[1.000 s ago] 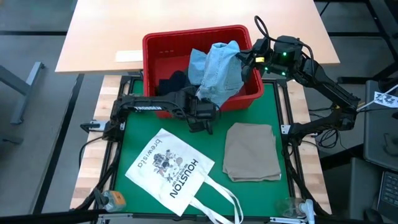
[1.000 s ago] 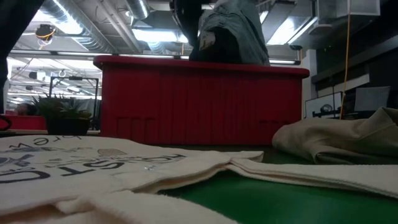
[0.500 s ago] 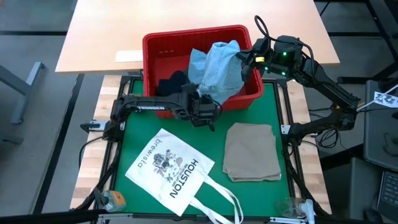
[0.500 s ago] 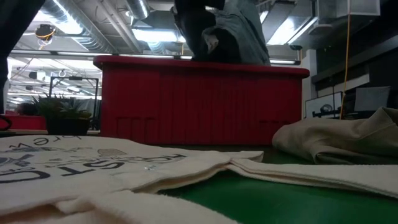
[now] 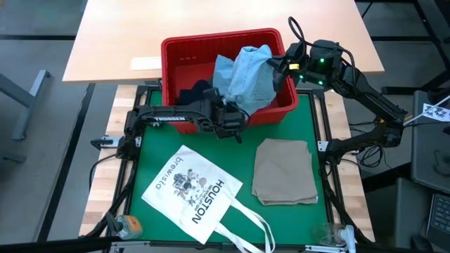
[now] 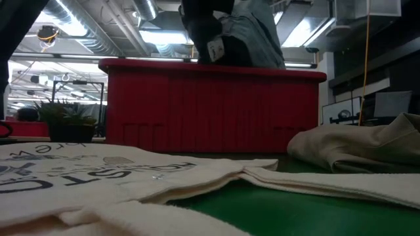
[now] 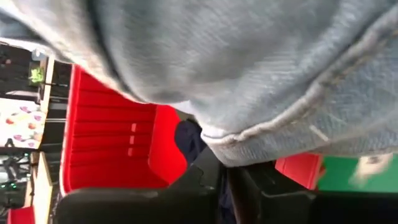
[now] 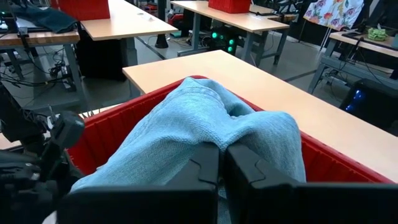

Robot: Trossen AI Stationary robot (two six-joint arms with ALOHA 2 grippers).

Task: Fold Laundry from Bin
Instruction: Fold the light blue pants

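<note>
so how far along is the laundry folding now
Done: one beige cloth lies folded on the green mat. In hand: both the right gripper and left gripper are shut on the light blue jeans over the red bin. Left: the jeans and a dark garment in the bin.

We read "HOUSTON" in large dark capitals on the white tote bag lying on the green table, with "brewista" in smaller letters along its other side. In the low view the same print showed only in part, upside down. We could also make out "TROSSEN" on the left arm.
</note>
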